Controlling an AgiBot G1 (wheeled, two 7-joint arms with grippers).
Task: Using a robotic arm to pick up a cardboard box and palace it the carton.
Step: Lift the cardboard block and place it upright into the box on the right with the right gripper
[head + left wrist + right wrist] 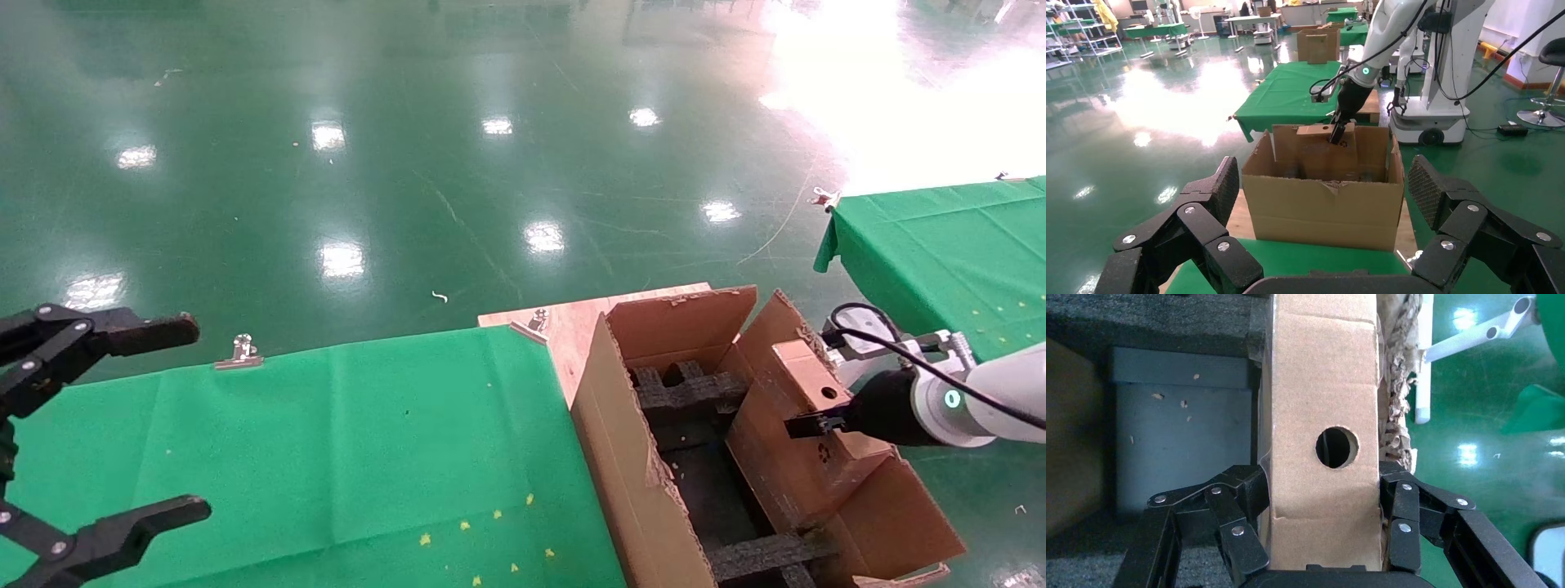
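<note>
The robotic arm on my right (pixel 972 392), white with a teal ring, reaches in over the carton (pixel 629 457). Its right gripper (pixel 805 426) is shut on the cardboard box (pixel 805 380), a small flat brown box with a round hole in its narrow side. The box stands on edge inside the carton against its right wall. In the right wrist view the fingers (pixel 1248 502) clamp both faces of the box (pixel 1321 404) below the hole. Black foam inserts (pixel 686 392) lie inside the carton. My left gripper (pixel 106 425) is open and empty at the far left, above the green table.
A green-covered table (pixel 327 457) lies left of the carton, with metal clips (pixel 241 353) on its far edge. The carton stands on a wooden board (pixel 564 327). A second green table (pixel 948 253) is at the right. The carton's ragged flaps (pixel 695 314) stand up around the opening.
</note>
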